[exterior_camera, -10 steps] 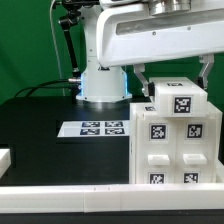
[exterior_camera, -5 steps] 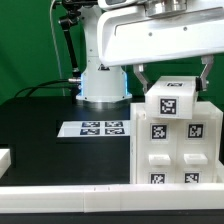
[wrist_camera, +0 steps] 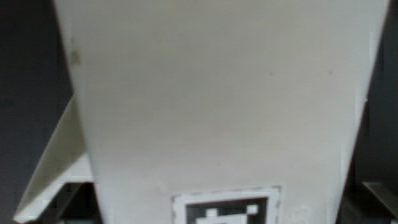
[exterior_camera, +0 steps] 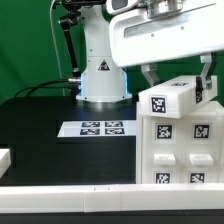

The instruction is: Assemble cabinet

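The cabinet is a large white box with tagged recessed panels at the exterior view's right. My gripper is shut on a white tagged block, holding it turned sideways at the cabinet's top. A dark finger shows on one side of the block and the other finger on the opposite side. In the wrist view the block fills the picture, its tag is near the edge, and dark fingers flank it.
The marker board lies on the black table in front of the white robot base. A white rail runs along the near edge. A small white piece sits at the exterior view's left.
The gripper and the held block have shifted toward the exterior view's right. The block has turned sideways, and its tag now faces more to the left.
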Robot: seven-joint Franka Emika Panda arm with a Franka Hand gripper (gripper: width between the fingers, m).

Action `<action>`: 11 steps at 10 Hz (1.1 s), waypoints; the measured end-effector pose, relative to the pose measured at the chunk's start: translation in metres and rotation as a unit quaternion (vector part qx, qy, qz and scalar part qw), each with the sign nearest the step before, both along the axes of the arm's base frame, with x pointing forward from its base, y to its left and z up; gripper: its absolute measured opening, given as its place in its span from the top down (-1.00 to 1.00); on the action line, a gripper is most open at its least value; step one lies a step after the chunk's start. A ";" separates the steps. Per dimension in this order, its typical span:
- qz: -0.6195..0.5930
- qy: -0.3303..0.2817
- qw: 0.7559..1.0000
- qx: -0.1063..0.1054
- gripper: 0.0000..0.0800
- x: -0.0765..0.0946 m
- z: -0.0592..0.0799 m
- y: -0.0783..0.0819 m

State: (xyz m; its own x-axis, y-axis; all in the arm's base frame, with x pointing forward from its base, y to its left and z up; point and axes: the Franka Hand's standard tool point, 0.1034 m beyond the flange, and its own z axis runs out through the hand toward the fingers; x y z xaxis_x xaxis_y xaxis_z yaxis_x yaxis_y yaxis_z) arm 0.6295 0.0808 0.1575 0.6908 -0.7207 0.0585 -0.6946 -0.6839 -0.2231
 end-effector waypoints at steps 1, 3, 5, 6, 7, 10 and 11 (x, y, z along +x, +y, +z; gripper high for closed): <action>-0.036 0.000 0.999 0.008 -0.40 0.001 0.000 0.000; -0.106 0.005 0.994 0.026 -0.40 0.002 0.001 0.000; -0.158 0.011 0.987 0.038 -0.40 0.002 0.001 0.000; -0.181 0.014 0.982 0.044 -0.40 0.002 0.001 0.000; -0.229 0.021 0.972 0.057 -0.40 0.002 0.001 0.001; -0.326 0.035 0.941 0.086 -0.40 0.002 0.001 0.002; -0.370 0.043 0.923 0.099 -0.40 0.001 0.000 0.002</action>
